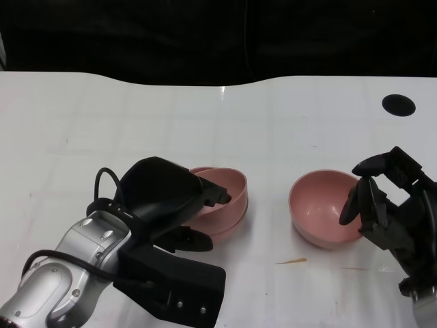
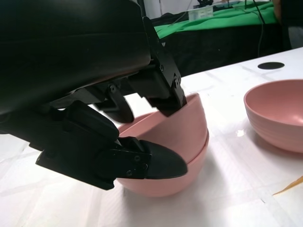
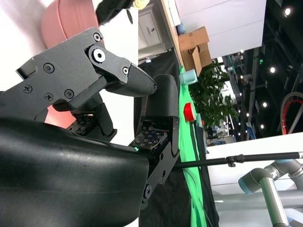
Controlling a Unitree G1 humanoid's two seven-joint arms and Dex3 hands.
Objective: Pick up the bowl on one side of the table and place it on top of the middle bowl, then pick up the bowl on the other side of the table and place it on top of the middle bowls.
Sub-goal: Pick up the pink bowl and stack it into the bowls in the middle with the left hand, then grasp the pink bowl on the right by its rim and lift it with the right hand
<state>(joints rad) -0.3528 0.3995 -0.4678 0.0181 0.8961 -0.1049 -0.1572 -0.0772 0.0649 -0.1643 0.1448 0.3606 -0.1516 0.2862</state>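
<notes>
I'm letting go of the upper pink bowl (image 1: 222, 188) with my left hand (image 1: 174, 205), nested crookedly in the middle bowl (image 1: 229, 222); my right hand (image 1: 389, 205) is hovering nearly closed beside the remaining pink bowl (image 1: 324, 207).

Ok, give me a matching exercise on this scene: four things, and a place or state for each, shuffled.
Things:
1. left hand
2. right hand
3. lone bowl
4. black disc

States:
A. far right of the table
B. empty, beside the stacked bowls
C. letting go of the tilted top bowl
D. fingers nearly closed, next to the lone bowl

Pairs: 1-C, 2-D, 3-B, 4-A
</notes>
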